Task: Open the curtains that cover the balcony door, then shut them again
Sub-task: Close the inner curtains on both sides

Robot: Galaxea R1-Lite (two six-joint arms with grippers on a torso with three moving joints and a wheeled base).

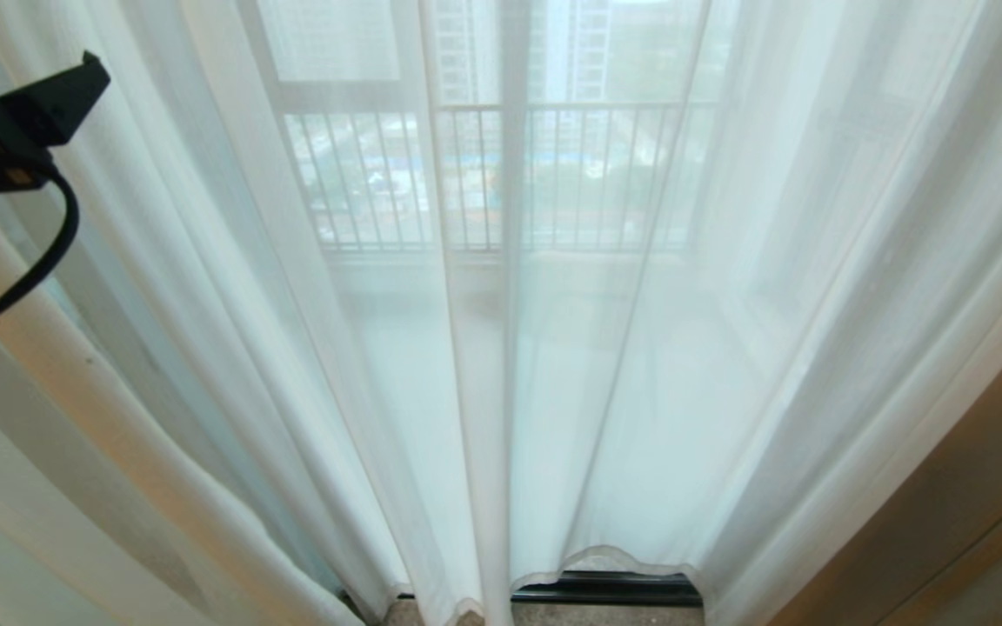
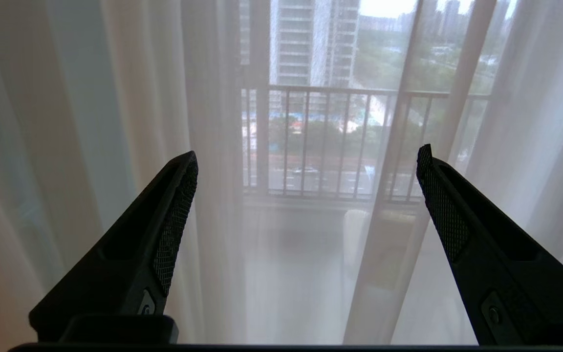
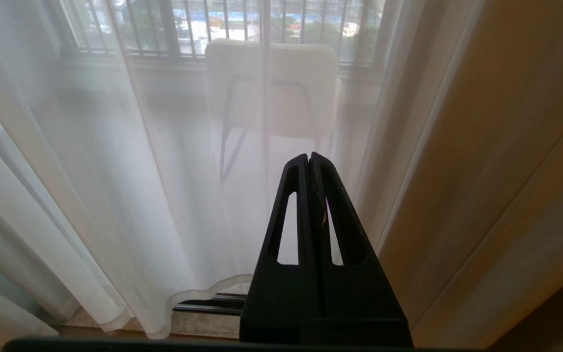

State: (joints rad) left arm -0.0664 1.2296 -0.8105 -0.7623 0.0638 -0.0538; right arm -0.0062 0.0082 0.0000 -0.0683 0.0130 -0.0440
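Across the balcony door point(image 1: 605, 589), drawn sheer white curtains point(image 1: 553, 348), soft vertical folds, thin hemmed edges meeting at centre; left tool point(image 2: 307, 161) raised at far left, textured fingers point(image 2: 176, 215) spread wide, gripping nothing; right tool point(image 3: 309, 159) shut, empty, near beige drape point(image 3: 496, 171).

Head cam looks forward and down, pretty close to the curtains point(image 1: 501, 348), with the door track point(image 1: 605, 589) at the bottom edge. Left wrist cam sits higher, facing level through the sheer fabric at the balcony railing point(image 2: 330, 142). Right wrist cam sits low, angled downward. All three share that railing.
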